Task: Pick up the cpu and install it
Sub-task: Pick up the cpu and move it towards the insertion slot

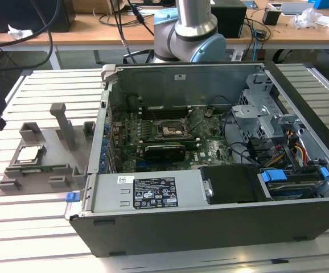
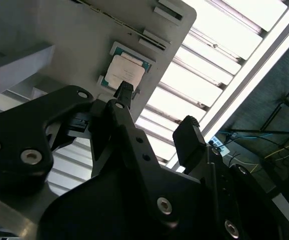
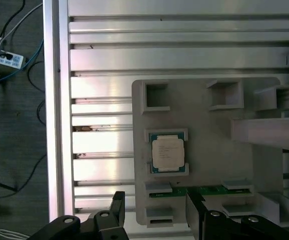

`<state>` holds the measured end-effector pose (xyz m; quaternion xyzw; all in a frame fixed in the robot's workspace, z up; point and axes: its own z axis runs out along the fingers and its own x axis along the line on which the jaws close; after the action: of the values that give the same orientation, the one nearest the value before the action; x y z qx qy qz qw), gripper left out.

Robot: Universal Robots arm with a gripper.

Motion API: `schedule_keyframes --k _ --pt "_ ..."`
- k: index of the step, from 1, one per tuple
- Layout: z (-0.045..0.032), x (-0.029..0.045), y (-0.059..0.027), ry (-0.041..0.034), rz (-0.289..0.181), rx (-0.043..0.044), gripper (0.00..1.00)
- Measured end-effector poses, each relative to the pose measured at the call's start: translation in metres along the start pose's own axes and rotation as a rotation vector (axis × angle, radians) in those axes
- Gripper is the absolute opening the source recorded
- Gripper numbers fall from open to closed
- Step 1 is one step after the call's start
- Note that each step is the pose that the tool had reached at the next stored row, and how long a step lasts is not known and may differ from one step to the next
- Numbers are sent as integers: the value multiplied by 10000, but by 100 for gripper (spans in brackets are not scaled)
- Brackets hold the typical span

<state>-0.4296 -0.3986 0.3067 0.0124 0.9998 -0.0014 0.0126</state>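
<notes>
The cpu is a small silver square with a green rim. It lies flat in a recess of the grey plastic fixture at the exterior view's left. Both wrist views look down on the cpu. My gripper hangs above the fixture, open, with nothing between its black fingers. It is apart from the chip. The dark metal-framed socket sits on the green motherboard inside the open computer case.
The fixture has upright posts and a green strip beside the chip. The case stands on a ribbed metal table, with drive cages and cables at its right. The arm's base is behind the case.
</notes>
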Motion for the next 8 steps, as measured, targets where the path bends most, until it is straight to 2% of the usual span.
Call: schedule_keyframes --k 5,7,8 --pt "40 1 0 0 -1 1 60" --pt "168 4 1 0 -5 1 60" --pt "192 3 0 0 -6 0 60"
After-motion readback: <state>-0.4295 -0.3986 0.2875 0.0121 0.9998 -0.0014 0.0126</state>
